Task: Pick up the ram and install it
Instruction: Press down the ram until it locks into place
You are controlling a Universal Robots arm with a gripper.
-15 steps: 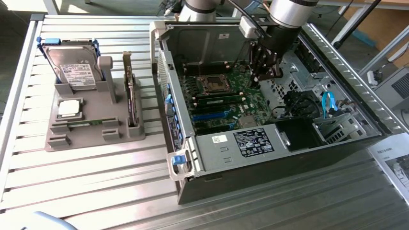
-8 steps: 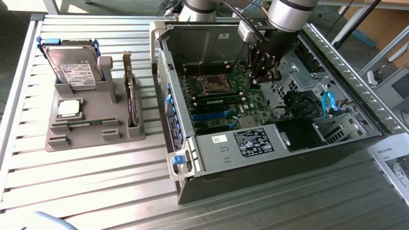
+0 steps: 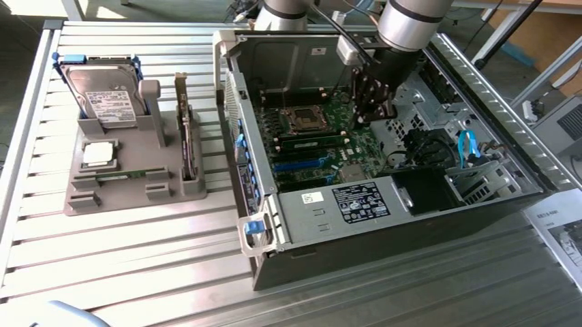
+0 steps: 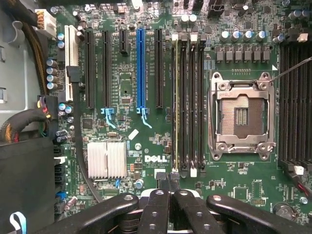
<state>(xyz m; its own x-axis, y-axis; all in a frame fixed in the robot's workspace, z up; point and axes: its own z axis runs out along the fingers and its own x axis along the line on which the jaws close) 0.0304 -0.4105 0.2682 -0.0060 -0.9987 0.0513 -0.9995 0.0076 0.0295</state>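
Note:
A ram stick [image 4: 175, 105] stands on edge in one of the black memory slots beside the processor socket [image 4: 240, 114]; in the exterior view it is a thin green strip [image 3: 309, 142] on the motherboard. My gripper [image 4: 168, 189] hovers above the board, shut with its fingertips pressed together and nothing between them. In the exterior view the gripper [image 3: 375, 109] hangs inside the open computer case [image 3: 272, 225], over the motherboard's far side. Another thin green strip [image 3: 120, 175] lies in a groove of the grey holder [image 3: 109, 194] outside the case.
The grey holder at the exterior view's left also carries a hard drive [image 3: 105, 92], a small square chip [image 3: 98, 154] and an upright expansion card [image 3: 188, 146]. Case walls, a drive cage and cables [image 3: 468, 146] crowd the board. A heatsink [image 4: 106, 160] and expansion slots [image 4: 141, 68] lie nearby.

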